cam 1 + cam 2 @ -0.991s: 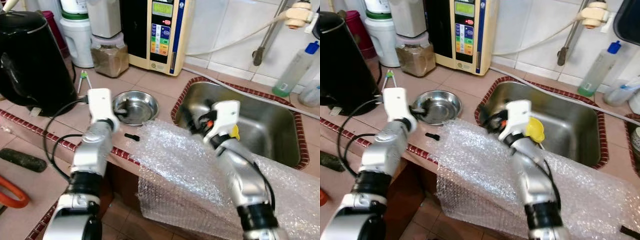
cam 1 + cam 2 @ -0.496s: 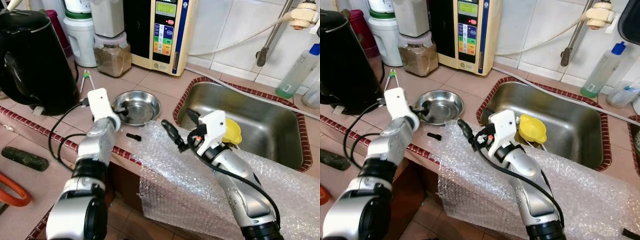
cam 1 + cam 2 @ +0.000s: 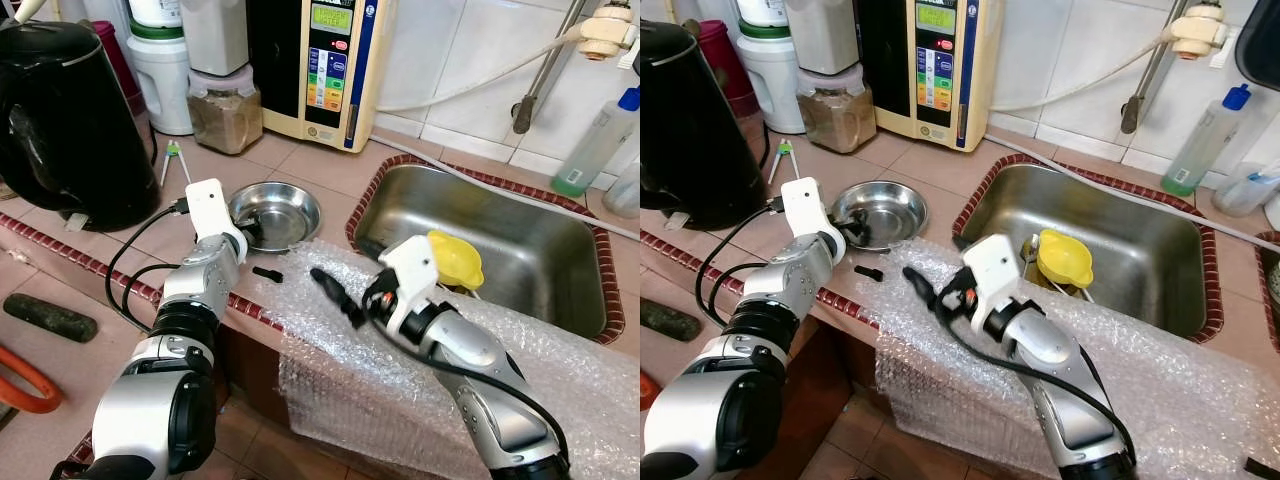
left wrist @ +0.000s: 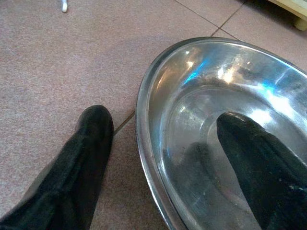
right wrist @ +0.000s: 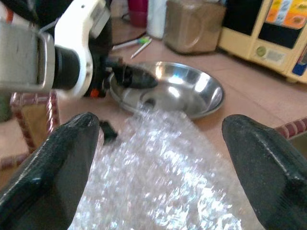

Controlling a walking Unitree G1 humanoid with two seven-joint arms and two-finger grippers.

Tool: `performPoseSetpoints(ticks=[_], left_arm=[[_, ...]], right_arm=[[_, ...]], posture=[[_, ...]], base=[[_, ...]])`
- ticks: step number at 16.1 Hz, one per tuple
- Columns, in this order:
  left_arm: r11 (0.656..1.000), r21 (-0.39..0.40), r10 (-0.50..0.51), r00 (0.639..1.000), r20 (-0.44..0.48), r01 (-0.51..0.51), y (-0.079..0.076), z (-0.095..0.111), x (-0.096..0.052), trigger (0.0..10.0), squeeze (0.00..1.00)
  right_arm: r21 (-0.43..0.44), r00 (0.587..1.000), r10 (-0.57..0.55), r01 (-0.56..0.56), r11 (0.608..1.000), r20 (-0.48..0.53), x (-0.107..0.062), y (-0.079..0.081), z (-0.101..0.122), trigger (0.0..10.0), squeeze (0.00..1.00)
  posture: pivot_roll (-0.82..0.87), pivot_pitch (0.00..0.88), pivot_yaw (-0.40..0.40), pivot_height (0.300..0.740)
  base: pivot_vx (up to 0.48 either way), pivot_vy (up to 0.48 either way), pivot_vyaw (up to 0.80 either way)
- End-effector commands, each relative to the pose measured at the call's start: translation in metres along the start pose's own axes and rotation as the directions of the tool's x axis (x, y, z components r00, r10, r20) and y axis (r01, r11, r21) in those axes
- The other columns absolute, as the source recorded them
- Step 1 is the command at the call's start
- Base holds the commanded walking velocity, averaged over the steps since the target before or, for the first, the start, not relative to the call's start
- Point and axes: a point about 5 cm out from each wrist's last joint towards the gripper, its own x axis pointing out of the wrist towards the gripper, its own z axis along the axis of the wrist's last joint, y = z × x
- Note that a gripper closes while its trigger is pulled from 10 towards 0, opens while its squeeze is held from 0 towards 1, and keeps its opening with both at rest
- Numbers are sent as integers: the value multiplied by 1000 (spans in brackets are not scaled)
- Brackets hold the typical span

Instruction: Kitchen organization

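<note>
A shallow steel bowl (image 3: 280,208) sits on the tiled counter left of the sink. My left gripper (image 3: 244,233) is open at the bowl's near-left rim. In the left wrist view one finger (image 4: 93,139) rests outside the bowl (image 4: 201,96) and the other inside it. My right gripper (image 3: 330,290) is open and holds nothing. It hovers over a sheet of bubble wrap (image 3: 400,370) draped over the counter edge and points toward the bowl (image 5: 182,88). A yellow plastic piece (image 3: 455,260) lies in the sink.
A small black part (image 3: 266,272) lies on the counter by the bubble wrap. The black kettle (image 3: 60,120) stands at the left, with a jar (image 3: 222,110) and a water machine (image 3: 335,60) behind the bowl. The steel sink (image 3: 520,215) is at the right, a bottle (image 3: 590,135) beyond it.
My right gripper has swung out of the sink and leftward over the bubble wrap, toward the bowl. The left gripper has stayed at the bowl's rim.
</note>
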Motion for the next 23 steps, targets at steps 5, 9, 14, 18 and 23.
performPoseSetpoints(ticks=[5,9,14,18,23], left_arm=[[997,74,-23,997,-73,28,-3,-12,2,0,0],[985,170,-17,998,-56,26,9,-8,2,0,0],[985,174,3,998,-68,9,15,-12,1,0,0],[985,170,11,999,-44,-3,17,-8,1,0,0],[986,164,-32,992,125,12,12,7,-2,0,0]], right_arm=[[-24,999,8,-9,1000,-39,-2,1,-3,10000,0],[-39,998,14,-16,999,-62,-3,1,-7,10000,0],[-50,997,21,-24,998,-69,-1,3,-7,10000,0],[-53,997,19,-22,998,-72,0,1,-8,10000,0],[-59,997,25,-29,998,-69,2,2,-6,10000,0]], posture=[[-14,37,-21,740],[-5,41,-22,740],[-6,41,-25,740],[-4,41,-29,740],[1,37,-34,740]], base=[[0,0,0],[0,0,0],[0,0,0],[0,0,0],[0,0,0]])
